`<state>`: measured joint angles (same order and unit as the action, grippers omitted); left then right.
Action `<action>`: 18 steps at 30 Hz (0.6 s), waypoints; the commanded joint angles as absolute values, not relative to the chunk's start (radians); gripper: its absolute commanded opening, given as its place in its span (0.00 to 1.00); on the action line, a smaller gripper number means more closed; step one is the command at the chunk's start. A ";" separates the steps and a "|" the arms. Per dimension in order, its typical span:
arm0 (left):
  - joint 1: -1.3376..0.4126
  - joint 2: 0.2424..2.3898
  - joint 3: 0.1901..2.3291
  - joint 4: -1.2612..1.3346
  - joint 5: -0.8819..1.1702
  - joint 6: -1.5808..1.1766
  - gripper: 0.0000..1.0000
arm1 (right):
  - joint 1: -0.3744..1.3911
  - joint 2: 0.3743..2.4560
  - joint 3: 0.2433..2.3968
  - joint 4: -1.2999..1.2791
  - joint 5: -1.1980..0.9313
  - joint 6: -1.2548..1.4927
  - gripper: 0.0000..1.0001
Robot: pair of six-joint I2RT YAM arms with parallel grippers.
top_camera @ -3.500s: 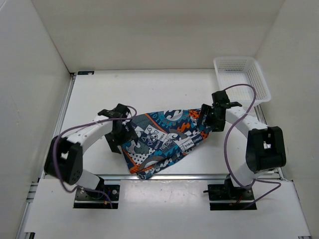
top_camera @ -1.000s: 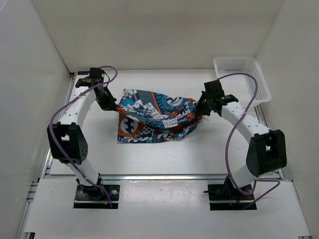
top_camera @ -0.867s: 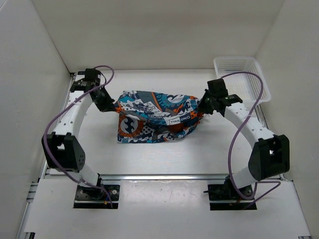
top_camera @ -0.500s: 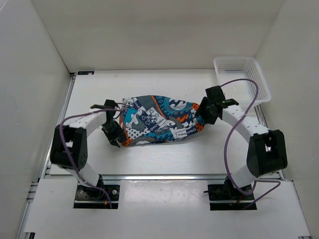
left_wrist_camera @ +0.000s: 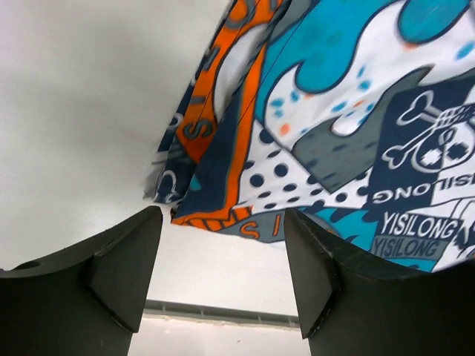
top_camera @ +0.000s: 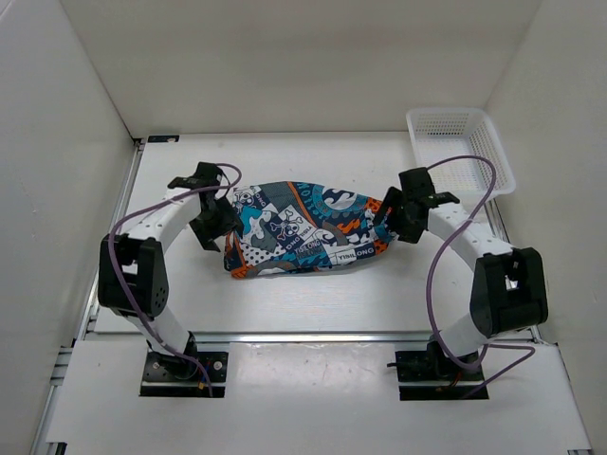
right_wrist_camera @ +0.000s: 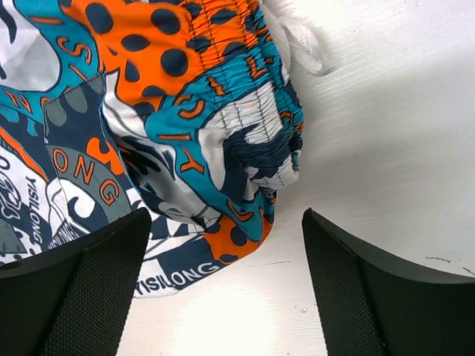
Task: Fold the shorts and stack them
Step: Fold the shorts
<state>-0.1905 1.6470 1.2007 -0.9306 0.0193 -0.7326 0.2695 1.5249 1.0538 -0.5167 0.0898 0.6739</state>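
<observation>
Table (top_camera: pixel 313 294): white, bare along its near edge by the arm bases.
Shorts (top_camera: pixel 305 237): laid as a folded bundle at mid-table, stretched left to right between both grippers.
Left gripper (top_camera: pixel 220 231): fingers (left_wrist_camera: pixel 122 271) held apart, nothing gripped; an orange hem corner is seen just beyond the tips.
Right gripper (top_camera: pixel 389 222): fingers (right_wrist_camera: pixel 85 285) spread wide; the gathered waistband end is seen between them, not clamped.
Basket (top_camera: pixel 461 150): white mesh, set in the far right corner, apart from the shorts.
</observation>
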 commanded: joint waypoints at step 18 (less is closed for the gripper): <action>-0.072 1.979 1.433 -0.917 0.041 -0.588 0.75 | 0.278 1.898 1.135 -0.336 -0.002 0.607 0.57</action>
<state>-0.0761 1.9877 1.4075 -0.9302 0.0101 -0.6094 0.2474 1.8297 1.1275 -0.2962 -0.0586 0.5999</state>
